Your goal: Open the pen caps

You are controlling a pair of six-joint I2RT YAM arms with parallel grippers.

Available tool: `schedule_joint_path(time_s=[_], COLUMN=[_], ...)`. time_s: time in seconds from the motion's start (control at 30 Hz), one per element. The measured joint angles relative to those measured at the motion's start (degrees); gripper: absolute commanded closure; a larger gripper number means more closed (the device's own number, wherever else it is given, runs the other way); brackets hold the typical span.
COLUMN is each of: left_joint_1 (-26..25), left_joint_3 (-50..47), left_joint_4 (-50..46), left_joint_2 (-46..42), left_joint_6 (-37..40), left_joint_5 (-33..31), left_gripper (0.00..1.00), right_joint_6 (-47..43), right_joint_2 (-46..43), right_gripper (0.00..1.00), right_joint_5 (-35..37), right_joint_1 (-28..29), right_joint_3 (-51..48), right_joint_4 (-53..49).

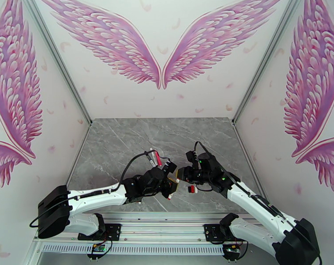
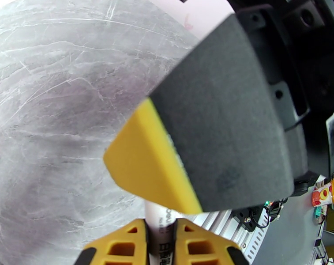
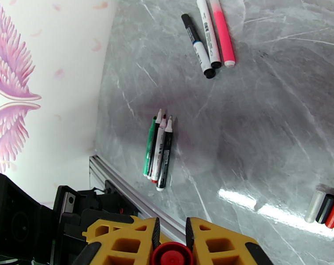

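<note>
I'm mid-way through uncapping one pen. The left gripper (image 2: 160,237) is clenched on the white barrel of the pen (image 2: 157,213), and the right gripper (image 3: 171,237) is clamped on its red cap (image 3: 171,256). The two arms meet nose to nose above the near middle of the table (image 1: 122,142).

Four open pens (image 3: 158,149) lie together by the near rail, and four loose caps (image 3: 325,208) sit apart to the side. Three capped pens (image 3: 208,36) wait farther out.

I judge the next move is a straight pull apart along the pen's axis with both grips firm. Any sideways drift could bend the pen or let the cap slip from the pads. After that the cap goes with the loose ones.
</note>
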Motion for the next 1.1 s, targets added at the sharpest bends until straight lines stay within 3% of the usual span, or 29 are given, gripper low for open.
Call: schedule_joint_path(time_s=[0.33, 0.6, 0.9, 1.1], left_joint_1=[1.4, 3.0, 3.8, 3.0], left_joint_3=[-4.8, -7.1, -7.2, -5.7], left_joint_4=[5.7, 8.9, 10.8, 7.1], left_joint_2=[-1.2, -1.3, -1.3, -1.4], left_joint_6=[-2.9, -4.7, -5.3, -3.1], left_joint_5=[3.5, 7.7, 10.7, 7.8], left_gripper=[0.66, 0.64, 0.85, 0.91], right_joint_6=[0.2, 0.7, 1.1, 1.1], right_joint_2=[-0.1, -0.1, 0.0, -0.1], right_gripper=[0.86, 0.87, 0.88, 0.91], right_joint_5=[-0.3, -2.1, -3.3, -1.7], right_joint_1=[0.3, 0.3, 0.3, 0.4], right_joint_3=[-0.1, -0.1, -0.1, -0.2], right_joint_4=[0.6, 2.7, 3.8, 3.7])
